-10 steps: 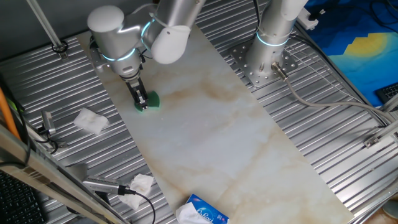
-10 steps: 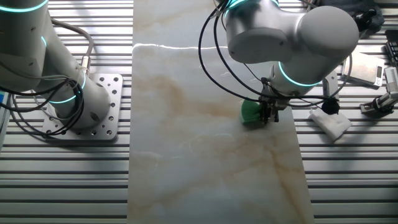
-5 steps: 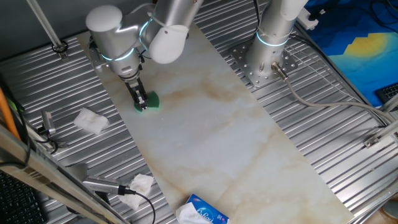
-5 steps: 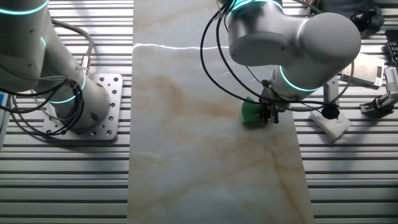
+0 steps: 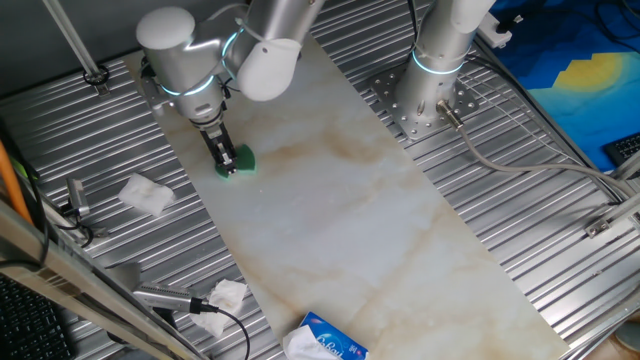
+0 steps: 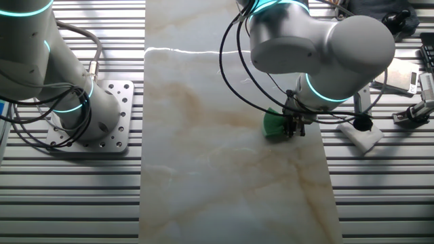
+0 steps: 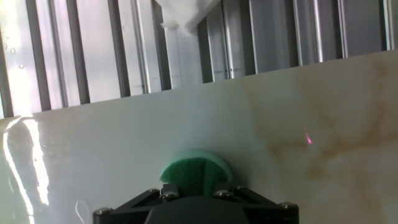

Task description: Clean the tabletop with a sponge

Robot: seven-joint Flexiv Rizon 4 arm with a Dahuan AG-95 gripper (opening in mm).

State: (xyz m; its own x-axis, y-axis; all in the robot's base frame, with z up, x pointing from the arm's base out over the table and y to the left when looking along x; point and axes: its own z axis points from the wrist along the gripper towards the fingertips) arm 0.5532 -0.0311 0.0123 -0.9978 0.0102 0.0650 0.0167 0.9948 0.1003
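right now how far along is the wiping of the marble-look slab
Picked up: the small green sponge sits in the gripper, pressed on the glossy off-white tabletop near one long edge. In hand: wiping there. Left: hard to tell; the brown marks mid-slab are marble pattern.

Bright, even light; white glare streaks the glossy tabletop (image 7: 25,143); sharp focus.

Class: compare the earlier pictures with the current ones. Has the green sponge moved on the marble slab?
Barely. The sponge sits at nearly the same spot near the tabletop edge, level with the crumpled tissue; only the arm above has shifted slightly.
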